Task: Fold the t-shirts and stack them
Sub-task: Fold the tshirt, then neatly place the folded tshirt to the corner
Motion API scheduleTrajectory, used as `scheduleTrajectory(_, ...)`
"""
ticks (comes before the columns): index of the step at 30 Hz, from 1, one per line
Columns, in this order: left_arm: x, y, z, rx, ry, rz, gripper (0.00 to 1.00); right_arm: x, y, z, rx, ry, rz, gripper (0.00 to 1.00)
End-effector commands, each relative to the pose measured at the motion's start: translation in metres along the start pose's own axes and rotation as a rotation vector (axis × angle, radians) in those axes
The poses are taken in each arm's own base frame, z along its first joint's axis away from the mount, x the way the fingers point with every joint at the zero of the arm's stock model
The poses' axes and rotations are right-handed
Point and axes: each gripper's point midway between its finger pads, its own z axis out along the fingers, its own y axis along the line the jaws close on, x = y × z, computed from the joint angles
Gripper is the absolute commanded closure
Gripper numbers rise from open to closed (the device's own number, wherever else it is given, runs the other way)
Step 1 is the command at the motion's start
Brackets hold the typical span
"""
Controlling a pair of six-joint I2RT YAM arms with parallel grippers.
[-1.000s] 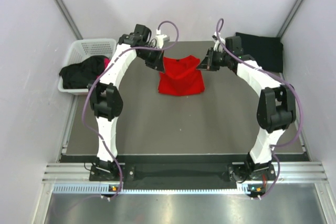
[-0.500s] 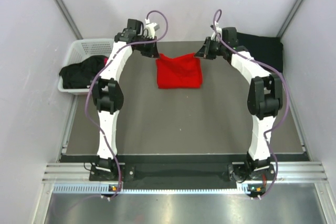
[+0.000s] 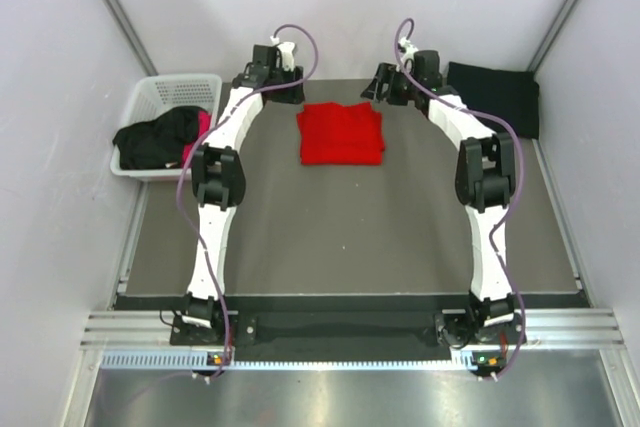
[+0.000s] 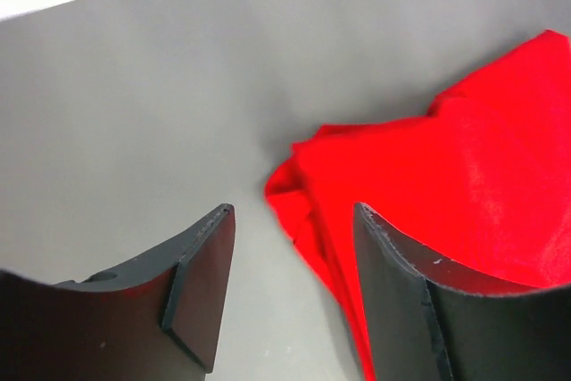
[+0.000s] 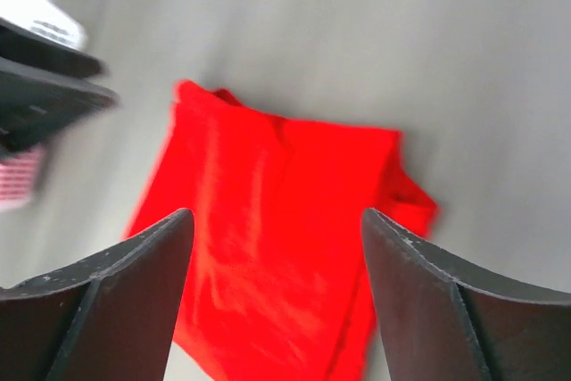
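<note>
While fingers gape, red t-shirt ahead — folded.

Red t-shirt folded flat; black t-shirt far right.

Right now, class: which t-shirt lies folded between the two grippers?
The red t-shirt, a neat square mid-table. The black t-shirt lies flat at the far right corner; the other shirts are heaped in the white basket at left.
</note>
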Motion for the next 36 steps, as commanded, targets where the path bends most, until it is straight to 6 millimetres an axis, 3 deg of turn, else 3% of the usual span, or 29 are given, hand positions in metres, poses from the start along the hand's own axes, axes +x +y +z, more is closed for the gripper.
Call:
scheduleTrajectory(1, -0.096, 0.0, -0.089, -0.068, -0.243, -0.017, 0.39, -0.082, 0.023, -0.071, 0.079, -0.165, -0.197, 0.24)
scheduleTrajectory(2, -0.126, -0.013, -0.118, -0.017, -0.346, 0.009, 0.4, -0.079, 0.022, -0.076, 0.079, -0.148, -0.217, 0.24)
scheduleTrajectory(3, -0.091, -0.011, -0.104, 0.019, -0.276, -0.008, 0.41, -0.066, 0.016, -0.079, 0.08, -0.114, -0.231, 0.24)
scheduleTrajectory(4, -0.09, -0.01, -0.109, 0.052, -0.3, -0.03, 0.43, -0.062, 0.01, -0.087, 0.095, -0.095, -0.241, 0.24)
scheduleTrajectory(5, -0.089, -0.029, -0.121, 0.162, -0.315, -0.022, 0.43, -0.053, 0.005, -0.087, 0.088, -0.07, -0.22, 0.24)
scheduleTrajectory(7, -0.06, -0.042, -0.109, 0.266, -0.216, -0.074, 0.44, -0.023, -0.011, -0.081, 0.041, 0.004, -0.148, 0.24)
scheduleTrajectory(8, -0.037, -0.046, -0.091, 0.33, -0.133, -0.108, 0.46, -0.012, -0.011, -0.078, -0.002, 0.033, -0.12, 0.23)
scheduleTrajectory(9, -0.031, -0.067, -0.099, 0.46, -0.078, -0.159, 0.46, 0.0, -0.016, -0.074, -0.013, 0.059, -0.094, 0.23)
scheduleTrajectory(10, -0.023, -0.069, -0.098, 0.511, -0.064, -0.192, 0.47, 0.009, -0.025, -0.069, -0.021, 0.07, -0.061, 0.23)
scheduleTrajectory(11, -0.019, -0.074, -0.102, 0.551, -0.063, -0.21, 0.47, 0.014, -0.022, -0.066, -0.055, 0.081, -0.04, 0.23)
scheduleTrajectory(12, 0.004, -0.074, -0.095, 0.564, -0.013, -0.258, 0.47, 0.017, -0.022, -0.064, -0.067, 0.084, -0.024, 0.23)
scheduleTrajectory(14, 0.027, -0.077, -0.091, 0.587, 0.048, -0.275, 0.5, 0.017, -0.016, -0.059, -0.109, 0.079, 0.031, 0.23)
scheduleTrajectory(17, 0.044, -0.074, -0.078, 0.587, 0.081, -0.296, 0.51, 0.016, -0.015, -0.048, -0.136, 0.073, 0.068, 0.23)
scheduleTrajectory(20, 0.047, -0.069, -0.061, 0.573, 0.076, -0.292, 0.52, 0.025, -0.017, -0.036, -0.139, 0.086, 0.067, 0.23)
scheduleTrajectory(24, 0.033, -0.071, -0.051, 0.59, 0.044, -0.301, 0.53, 0.035, -0.016, -0.025, -0.14, 0.111, 0.05, 0.22)
scheduleTrajectory(27, 0.035, -0.075, -0.041, 0.603, 0.045, -0.315, 0.53, 0.05, -0.026, -0.012, -0.109, 0.137, 0.078, 0.2)
scheduleTrajectory(31, 0.055, -0.08, -0.028, 0.606, 0.094, -0.356, 0.54, 0.066, -0.033, 0.0, -0.094, 0.167, 0.092, 0.2)
scheduleTrajectory(36, 0.081, -0.07, -0.01, 0.553, 0.142, -0.37, 0.55, 0.096, -0.039, 0.005, -0.08, 0.231, 0.153, 0.2)
